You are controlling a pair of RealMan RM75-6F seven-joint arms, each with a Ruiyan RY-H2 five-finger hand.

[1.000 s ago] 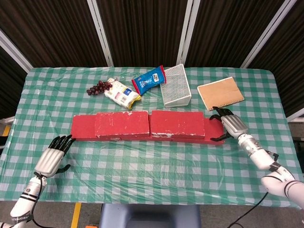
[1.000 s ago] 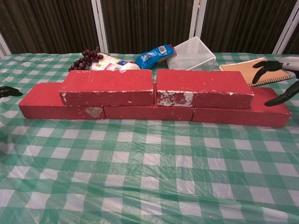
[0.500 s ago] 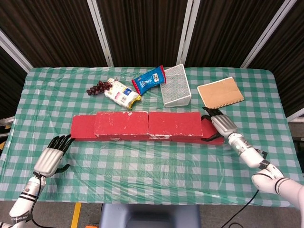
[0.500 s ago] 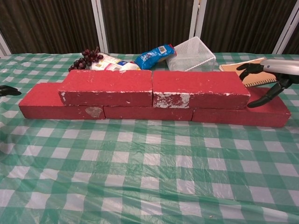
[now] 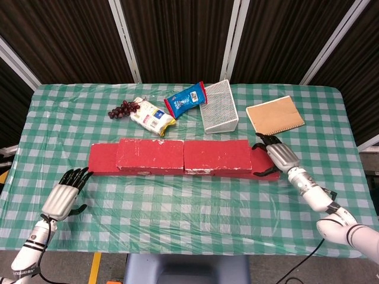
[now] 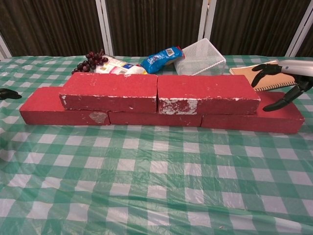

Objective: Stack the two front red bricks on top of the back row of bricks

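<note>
Chest view cuts off the left robot hand point(image 6: 9, 94) at the frame's left edge, only dark fingertips showing; the head view shows it hovering over the table point(image 5: 189, 207) at lower left, fingers spread, holding nothing. Two chipped red bricks point(image 5: 183, 156) lie end to end on the back row point(image 6: 156, 117), long axes left-right across mid-frame. The right robot hand point(image 5: 273, 155), released, hovers at the row's right end.

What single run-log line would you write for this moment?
stage: both bricks stacked | top bricks on back row | right hand open at right end | left hand open, off bricks
</note>
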